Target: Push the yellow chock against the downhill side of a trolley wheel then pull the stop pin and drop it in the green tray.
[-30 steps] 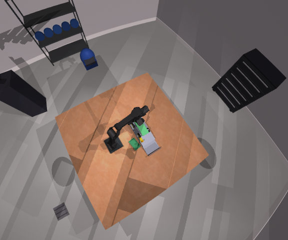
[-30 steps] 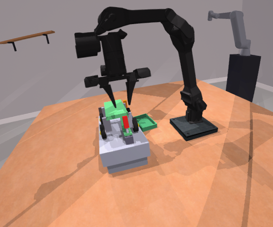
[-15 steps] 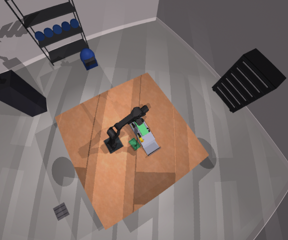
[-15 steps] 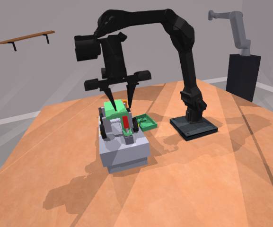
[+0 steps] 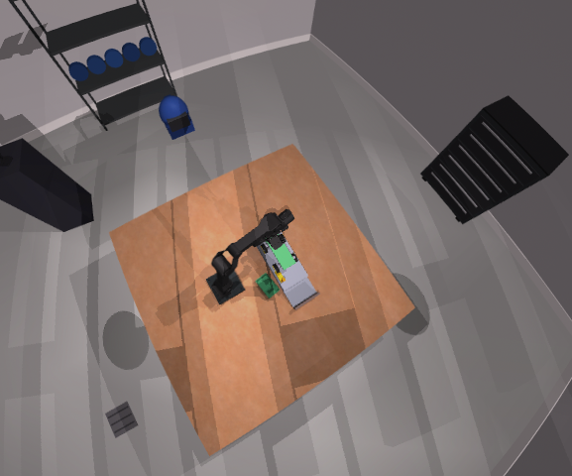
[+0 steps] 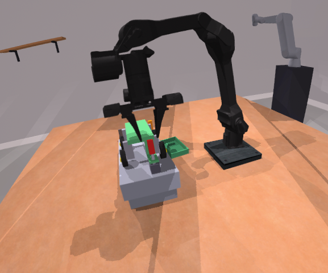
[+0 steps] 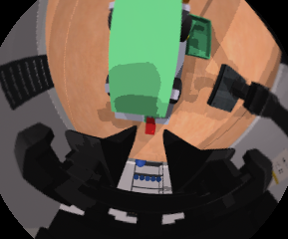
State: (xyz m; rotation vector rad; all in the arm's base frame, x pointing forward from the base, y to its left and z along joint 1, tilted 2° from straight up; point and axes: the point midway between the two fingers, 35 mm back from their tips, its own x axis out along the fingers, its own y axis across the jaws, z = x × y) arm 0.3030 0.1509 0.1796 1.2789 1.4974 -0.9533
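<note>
A: Why does the gripper (image 6: 148, 137) hang half-open, empty, above the stop pin (image 6: 150, 147)?

B: To straddle its red head. The trolley (image 6: 138, 133) sits mid-table; the chock (image 5: 280, 277) blocks a downhill wheel.

- Black shelf rack (image 5: 159, 47) by the wall, with blue helmets (image 5: 113, 58) on its middle shelf
- Another blue helmet (image 5: 173, 113) on the floor beside the rack
- Black drawer cabinet (image 5: 496, 156) far from the rack, across the wooden table (image 5: 234, 358)
</note>
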